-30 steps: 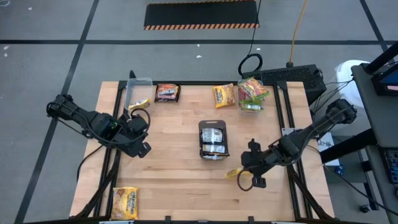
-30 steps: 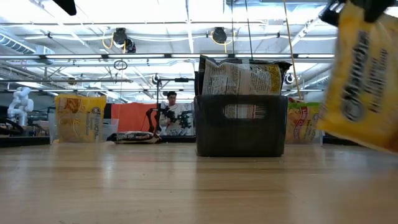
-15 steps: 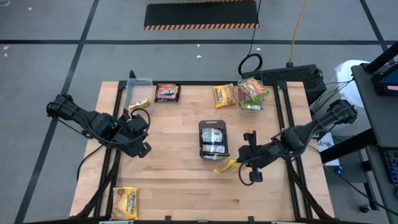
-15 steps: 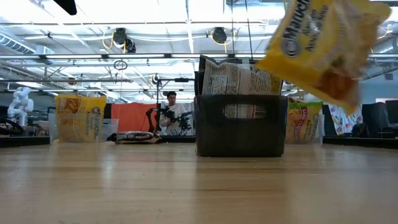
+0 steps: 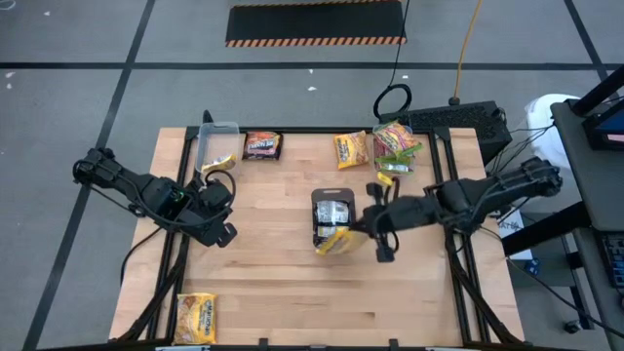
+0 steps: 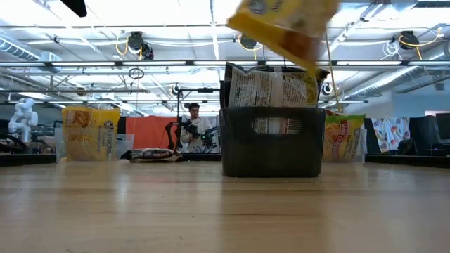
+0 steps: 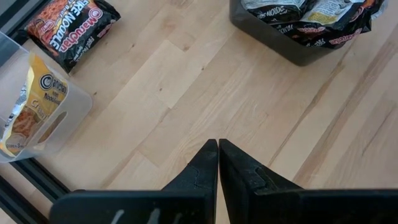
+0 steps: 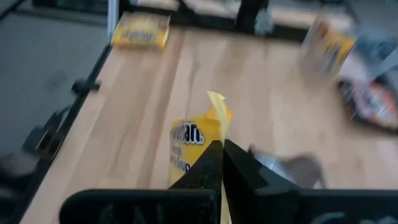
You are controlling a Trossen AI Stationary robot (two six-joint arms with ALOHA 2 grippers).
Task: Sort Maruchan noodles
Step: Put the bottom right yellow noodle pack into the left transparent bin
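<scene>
I have the right arm stretched high across the worktop [image 5: 273,292] toward its middle, its right claw [image 5: 363,228] clenched on a yellow noodle packet [image 5: 336,241] held in the air at the near edge of the dark tray [image 5: 333,201], which carries dark packets. My left arm waits bent at the left edge, left claw [image 7: 218,149] pinched together and holding nothing.

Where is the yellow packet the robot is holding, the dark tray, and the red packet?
yellow packet [image 5: 336,240], high view, its middle.
dark tray [image 6: 272,150], low view, front wall.
red packet [image 7: 67,30], left wrist view, its printed face.
</scene>
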